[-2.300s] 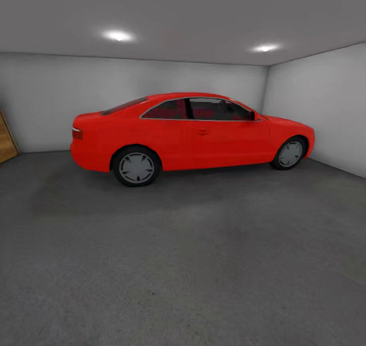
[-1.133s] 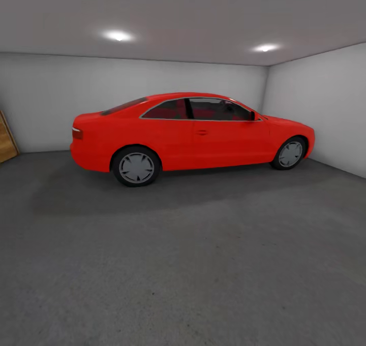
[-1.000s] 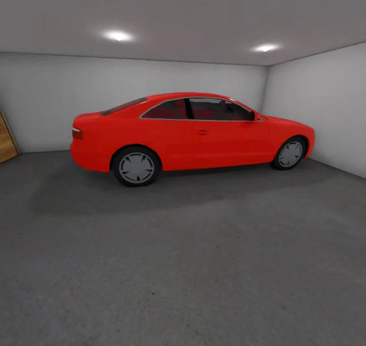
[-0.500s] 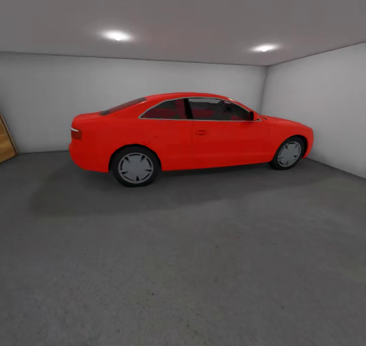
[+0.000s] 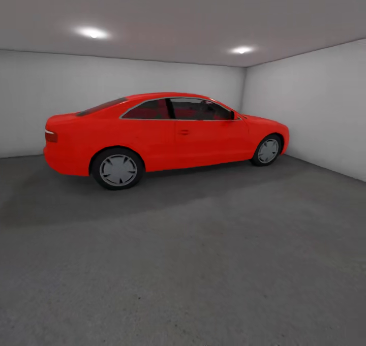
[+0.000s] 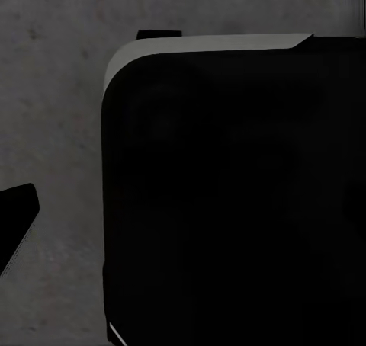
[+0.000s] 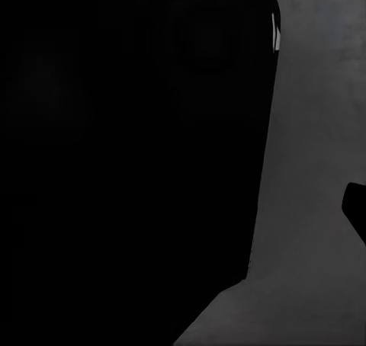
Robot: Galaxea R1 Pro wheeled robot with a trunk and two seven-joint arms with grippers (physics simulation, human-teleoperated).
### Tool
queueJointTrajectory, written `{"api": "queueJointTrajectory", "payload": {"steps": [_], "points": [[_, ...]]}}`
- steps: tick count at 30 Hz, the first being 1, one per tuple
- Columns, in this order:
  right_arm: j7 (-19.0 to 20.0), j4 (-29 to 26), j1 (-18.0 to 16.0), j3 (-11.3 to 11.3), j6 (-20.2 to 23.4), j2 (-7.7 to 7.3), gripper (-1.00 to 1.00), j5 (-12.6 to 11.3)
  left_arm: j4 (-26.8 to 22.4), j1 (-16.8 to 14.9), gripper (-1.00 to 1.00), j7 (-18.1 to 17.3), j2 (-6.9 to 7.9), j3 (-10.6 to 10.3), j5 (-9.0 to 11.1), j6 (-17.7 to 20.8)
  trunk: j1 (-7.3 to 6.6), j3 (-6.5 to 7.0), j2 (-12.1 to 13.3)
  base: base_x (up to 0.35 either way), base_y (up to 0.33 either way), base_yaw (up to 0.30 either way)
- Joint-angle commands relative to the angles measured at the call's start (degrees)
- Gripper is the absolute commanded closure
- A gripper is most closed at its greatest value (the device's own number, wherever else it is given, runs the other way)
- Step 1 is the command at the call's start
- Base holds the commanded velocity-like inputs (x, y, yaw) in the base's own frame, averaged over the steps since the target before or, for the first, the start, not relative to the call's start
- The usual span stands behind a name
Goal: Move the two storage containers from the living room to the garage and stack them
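The floor (image 5: 213,264) (dark grey, mottled concrete) bears a red car (image 5: 168,132) on its wheels

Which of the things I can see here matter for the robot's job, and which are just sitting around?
Part of the job:
- the garage floor, dark grey concrete, where the containers are meant to end up

Just there:
- the red car, parked by the back wall
- two ceiling lights
- the grey-white walls
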Motion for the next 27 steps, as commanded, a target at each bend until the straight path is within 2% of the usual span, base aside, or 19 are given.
{"api": "queueJointTrajectory", "payload": {"steps": [1, 27], "points": [[0.1, 0.0, 0.0, 0.0, 0.0, -0.01, -1.0, 0.2, 0.0, 0.0, -1.0, 0.0, -0.01, 0.1, 0.1, -0.2, 0.0, -0.04, 0.0, 0.0, 0.0, -0.296], [0.0, 0.0, 0.0, -0.2, -0.5, 0.11, -1.0, 0.1, 0.0, 0.0, -1.0, 0.2, 0.03, 0.0, 0.2, 0.0, 0.0, -0.04, 0.0, 0.0, 0.0, -0.297]]}}
